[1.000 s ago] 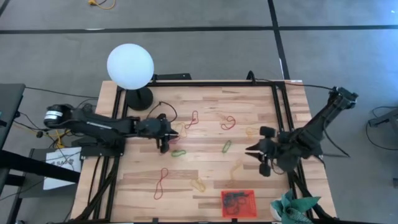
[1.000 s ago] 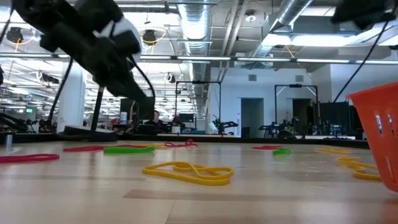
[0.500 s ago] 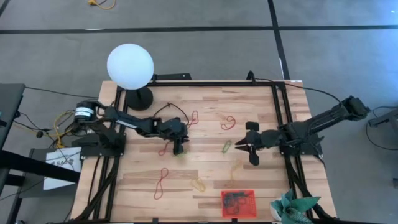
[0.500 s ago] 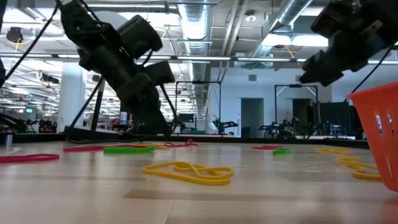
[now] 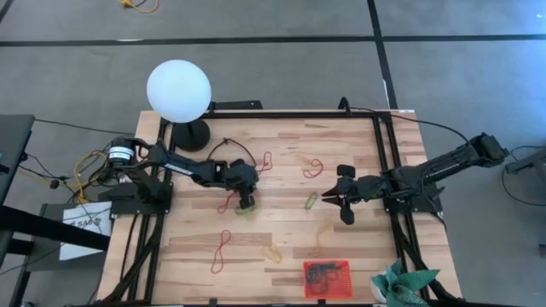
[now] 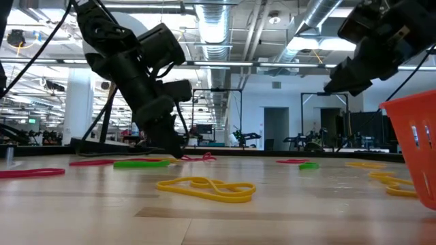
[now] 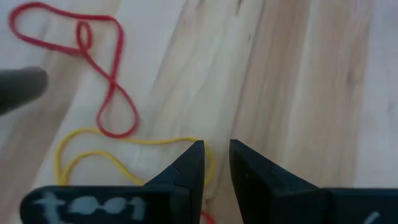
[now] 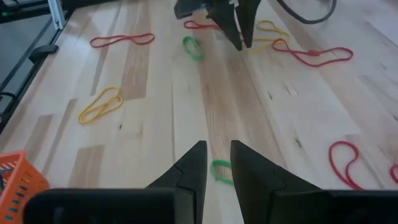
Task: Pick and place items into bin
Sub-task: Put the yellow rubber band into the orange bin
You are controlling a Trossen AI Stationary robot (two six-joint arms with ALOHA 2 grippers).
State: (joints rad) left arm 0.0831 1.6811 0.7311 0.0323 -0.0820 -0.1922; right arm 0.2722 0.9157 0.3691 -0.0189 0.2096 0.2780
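Observation:
Several rubber-band items lie flat on the wooden table (image 5: 281,223): red (image 5: 264,162), green (image 5: 311,201), yellow (image 5: 271,253). The red-orange bin (image 5: 327,278) stands at the near edge with dark bands inside. My left gripper (image 5: 247,203) is down at the table mid-left, narrowly open. Its tips (image 7: 216,158) straddle the end of a yellow band (image 7: 124,140), beside a red band (image 7: 102,74). My right gripper (image 5: 327,199) hangs above the table, narrowly open and holding nothing. A green band (image 8: 219,170) lies below it. My left gripper slants down from the table's left, its fingertips (image 6: 178,154) at the table surface. The yellow band's end (image 7: 208,163) curves into the gap between the tips. I cannot tell whether the fingers touch it.
A white globe lamp (image 5: 178,89) stands at the far left corner. A teal-leaved plant stands at the near right corner beside the bin. Another green band (image 5: 245,209) and a red one (image 5: 221,250) lie near the left gripper. Bare wood shows mid-table.
My left gripper has gone toward the table's right and down to the surface, tipping steeper. My right gripper has swung toward the table's left and sunk lower, then stopped. No band has moved.

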